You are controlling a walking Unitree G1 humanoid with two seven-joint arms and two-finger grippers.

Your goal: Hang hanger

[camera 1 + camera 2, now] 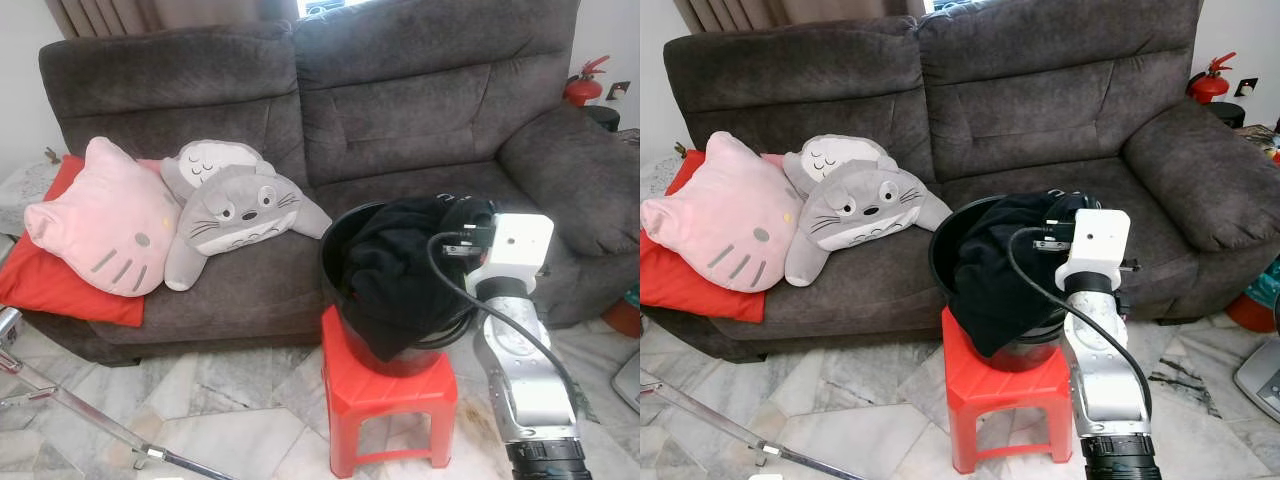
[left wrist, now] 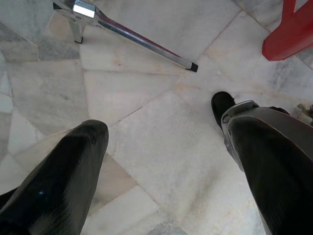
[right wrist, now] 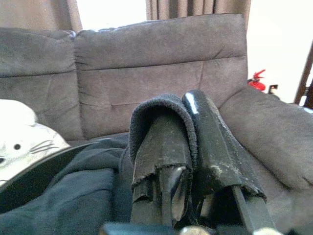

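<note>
A black bucket point(image 1: 334, 236) stands on a red plastic stool point(image 1: 386, 398) in front of the sofa. A black garment point(image 1: 395, 272) fills the bucket and drapes over its front rim. My right gripper point(image 3: 188, 132) is raised over the bucket's right side, shut on a fold of the black garment point(image 3: 161, 110), which wraps over one finger. The right arm point(image 1: 520, 370) rises from the lower right. My left gripper point(image 2: 166, 161) hangs low over the marble floor, open, with nothing between its fingers.
A grey sofa point(image 1: 420, 110) carries a pink cat cushion point(image 1: 100, 220), a grey plush point(image 1: 235, 215) and a red pillow point(image 1: 55, 275). A metal rack leg point(image 1: 90, 415) crosses the floor at lower left. A red fire extinguisher point(image 1: 585, 85) stands behind the sofa's right arm.
</note>
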